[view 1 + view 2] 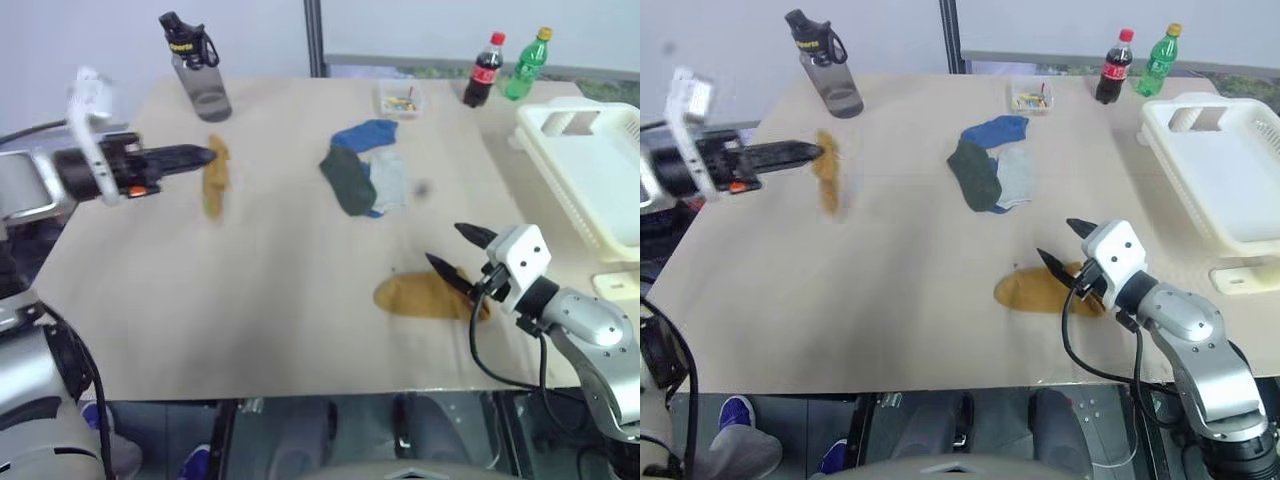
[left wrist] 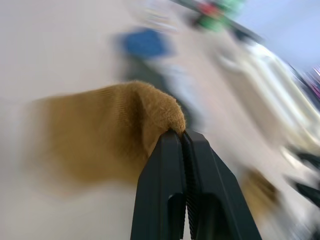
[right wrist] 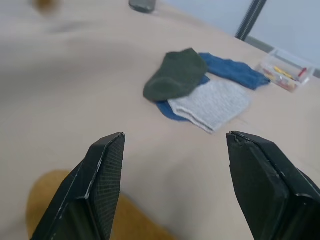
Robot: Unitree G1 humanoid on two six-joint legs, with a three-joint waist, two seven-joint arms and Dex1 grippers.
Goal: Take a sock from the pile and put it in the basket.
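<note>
One mustard sock is hanging clamped in the left gripper, fingers pinched tight on its edge, lifted clear of the table out at the left side near the grey water bottle. So the pick looks done and the carry step is in hand. The basket is sitting at the far right edge of the table, well apart from the held sock, but the next move is a release over the left side of the table, short of the basket.

The right gripper is hovering with jaws spread wide and holding nothing, just over a second mustard sock lying flat near the front edge. The pile – blue, dark green and pale grey socks overlapping – is lying mid-table, between the left gripper and the basket.

Risks, as a judgement: the dangling sock would probably drag across the pile if carried low to the basket, and the right arm is standing close to that path. A small clear box, a cola bottle and a green bottle are standing along the back, out of the way.
</note>
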